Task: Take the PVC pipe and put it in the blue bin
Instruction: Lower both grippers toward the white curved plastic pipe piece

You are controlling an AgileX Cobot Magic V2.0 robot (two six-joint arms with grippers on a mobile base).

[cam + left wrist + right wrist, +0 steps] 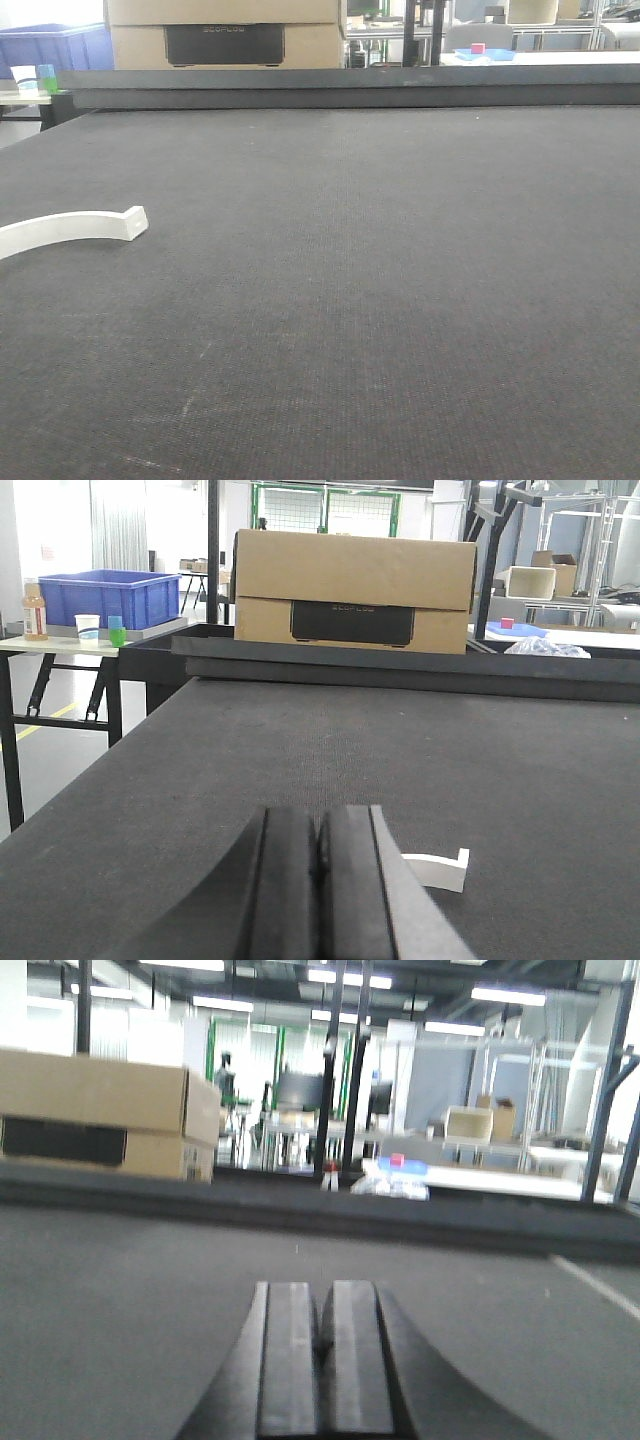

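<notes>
Lying at the near left of the dark table [400, 300], the PVC pipe [70, 228] curves with its blocky end to the right. Near that end hangs the left gripper [320, 830], jaws pressed together and empty; the right gripper [322, 1305] is likewise closed. Far left stands the blue bin [95, 595].

The front-facing camera sits low over the dark table [400, 300] and looks level along it to the far edge, with a cardboard box [225, 35] at 11 o'clock and the blue bin [55, 45] at 10. Each wrist camera looks forward from close above the tabletop, over its own gripper at 6 o'clock: left gripper [320, 825], right gripper [322, 1300]. All three views share the table and box. The front and left wrist views also share the bin and the PVC pipe [70, 228].
</notes>
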